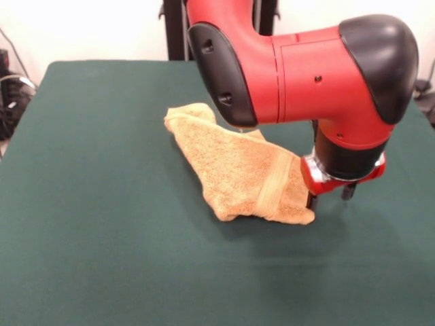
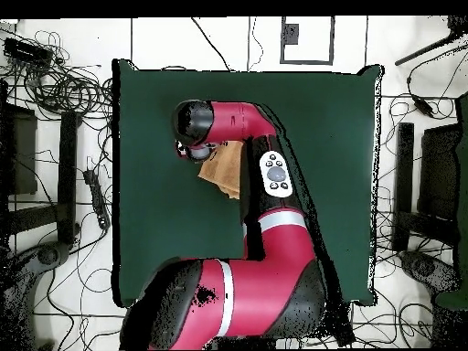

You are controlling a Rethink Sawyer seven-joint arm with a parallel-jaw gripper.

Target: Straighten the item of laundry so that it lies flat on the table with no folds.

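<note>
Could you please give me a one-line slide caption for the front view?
Sawyer's gripper lowered at the banded corner of a crumpled, folded orange towel on the green table.

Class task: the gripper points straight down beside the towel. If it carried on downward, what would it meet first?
Probably the table: the gripper hangs just off the towel's banded edge, though it may clip that edge; depth is unclear.

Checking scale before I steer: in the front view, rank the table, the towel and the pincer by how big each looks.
1. The table, largest by far.
2. The towel, crumpled with folds.
3. The pincer, smallest; only its dark tips show under the red wrist, beside the towel's corner. It sits nearer the camera, yet looks smallest.
</note>
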